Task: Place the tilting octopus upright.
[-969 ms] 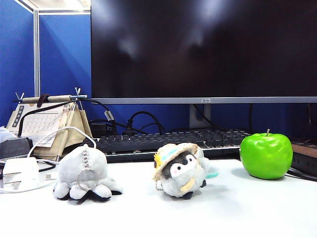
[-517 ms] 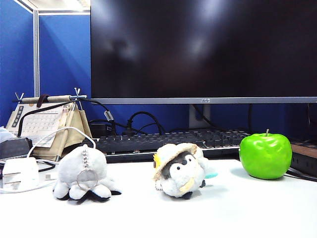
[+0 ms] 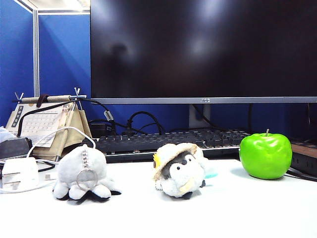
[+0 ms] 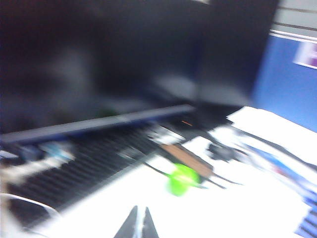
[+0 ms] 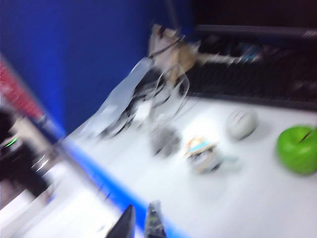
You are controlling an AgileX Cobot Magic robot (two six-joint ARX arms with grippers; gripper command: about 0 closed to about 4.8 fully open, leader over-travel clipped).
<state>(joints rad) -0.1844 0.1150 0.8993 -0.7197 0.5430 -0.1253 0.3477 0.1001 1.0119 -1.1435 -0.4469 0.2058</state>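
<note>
The octopus [image 3: 80, 174], a small light-grey plush with a ball chain and key ring down its front, stands on its stubby legs at the left of the white table in the exterior view. Neither gripper shows in that view. In the blurred left wrist view my left gripper [image 4: 140, 219] hangs shut above bare table, with nothing in it. My right gripper [image 5: 141, 219] is high over the table's near edge, far from the toys. Its fingers stand a narrow gap apart and hold nothing.
A penguin plush in a straw hat [image 3: 180, 169] [image 5: 204, 154] sits mid-table. A green apple [image 3: 266, 155] [image 4: 183, 179] [image 5: 297, 148] stands at the right. Behind them are a keyboard [image 3: 168, 141], a monitor [image 3: 203, 49], a desk calendar [image 3: 44, 124] and a white charger [image 3: 20, 172].
The penguin plush has shifted very slightly and settled. The octopus and the apple stay where they were. No arm appears in the exterior view at any point.
</note>
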